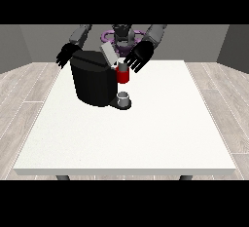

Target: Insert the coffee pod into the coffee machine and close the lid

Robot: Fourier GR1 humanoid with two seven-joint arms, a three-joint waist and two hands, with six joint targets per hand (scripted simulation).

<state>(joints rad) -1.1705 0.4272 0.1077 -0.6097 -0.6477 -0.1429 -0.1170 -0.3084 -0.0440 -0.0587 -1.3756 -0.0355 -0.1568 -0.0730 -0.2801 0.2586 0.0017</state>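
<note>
A black coffee machine stands on the white table, left of centre. Its grey lid is tilted up and open at the top right. The machine's red front part shows below the lid, with a small pale piece on top of it that may be the coffee pod. A grey cup sits on the base below. The hand at the view's right hovers beside the red part with straight, spread fingers. The hand at the view's left hangs open behind the machine's left edge.
The robot's torso rises behind the machine at the table's far edge. Bare white tabletop stretches in front of and to the right of the machine. A wooden floor surrounds the table.
</note>
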